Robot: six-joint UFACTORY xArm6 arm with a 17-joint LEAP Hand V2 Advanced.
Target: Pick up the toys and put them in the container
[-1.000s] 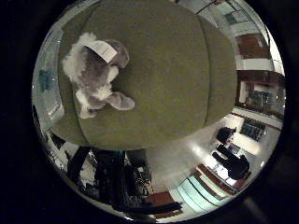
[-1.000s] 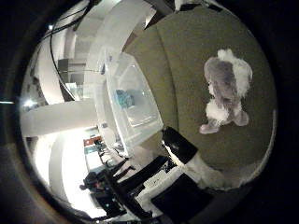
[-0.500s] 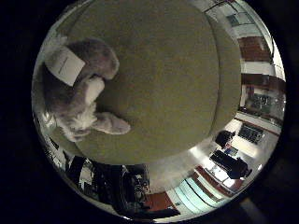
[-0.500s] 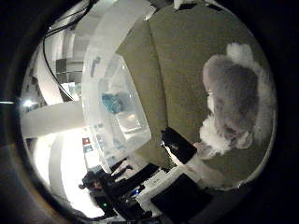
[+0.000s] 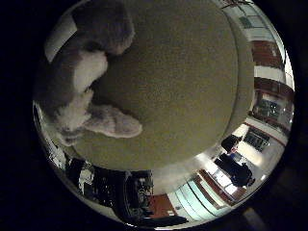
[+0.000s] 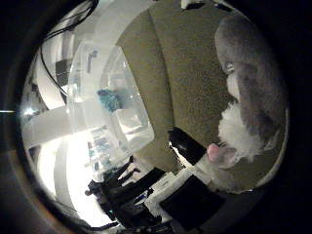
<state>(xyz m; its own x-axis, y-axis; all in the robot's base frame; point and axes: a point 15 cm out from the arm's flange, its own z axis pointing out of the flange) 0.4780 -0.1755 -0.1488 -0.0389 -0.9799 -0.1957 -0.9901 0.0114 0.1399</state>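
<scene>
With the grey-and-white plush toy (image 5: pixel 79 91) lying close beneath the palm on the olive cushion (image 5: pixel 192 86), near the clear container (image 6: pixel 109 105), we could not tell the robot hand's (image 6: pixel 187 146) finger state and judged centring over its body advisable.

The grey and white plush toy (image 5: pixel 82 91) is cut off by the rim of the little finger side view, so its full outline is not shown; in the thumb side view it is again clipped at the edge, and its face cannot be made out. Only black and white parts of the hand (image 6: pixel 195 165) are seen, and whether the fingers are curled or straight cannot be told. A teal object (image 6: pixel 109 100) inside the clear container (image 6: pixel 131 126) is too blurred to be identified. The far side of the olive green surface (image 5: pixel 183 82) is lost beyond the view's edge.
</scene>
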